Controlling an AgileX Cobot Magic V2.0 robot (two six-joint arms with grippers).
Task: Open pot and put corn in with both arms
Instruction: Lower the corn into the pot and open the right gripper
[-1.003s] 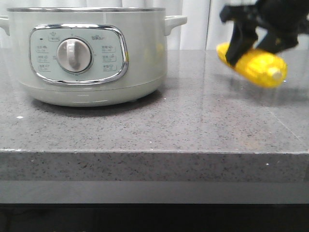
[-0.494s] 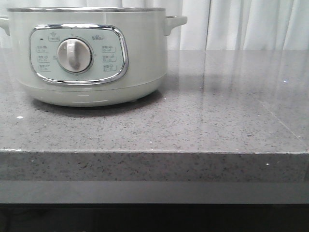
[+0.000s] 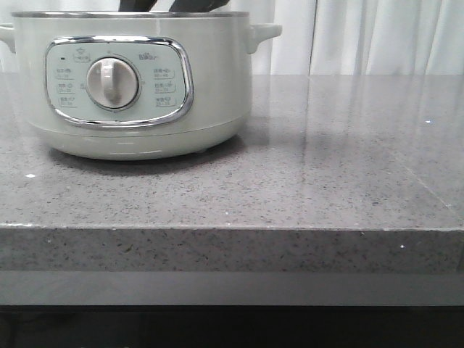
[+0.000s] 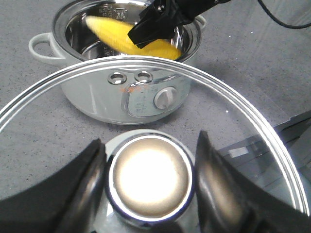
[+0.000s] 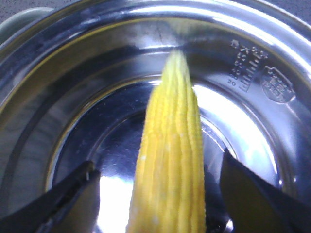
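The pale grey-green pot (image 3: 138, 94) stands open at the left of the counter; the left wrist view shows its steel inside (image 4: 92, 39). My left gripper (image 4: 150, 145) is shut on the shiny knob (image 4: 149, 182) of the glass lid (image 4: 233, 111) and holds it up, away from the pot. The yellow corn (image 4: 116, 36) lies slanted inside the pot's mouth. My right gripper (image 5: 158, 165) is inside the pot, fingers spread with gaps either side of the corn (image 5: 170, 160). Its dark parts (image 3: 174, 6) show above the rim in the front view.
The grey speckled counter (image 3: 326, 167) stretches right of the pot, with its front edge near the camera. White curtains (image 3: 377, 36) hang behind. A black cable (image 4: 282, 14) runs over the counter beyond the pot.
My right gripper carried the corn from the counter's right side, out of the front view, and is now over the pot. Its dark parts now show above the pot's rim.
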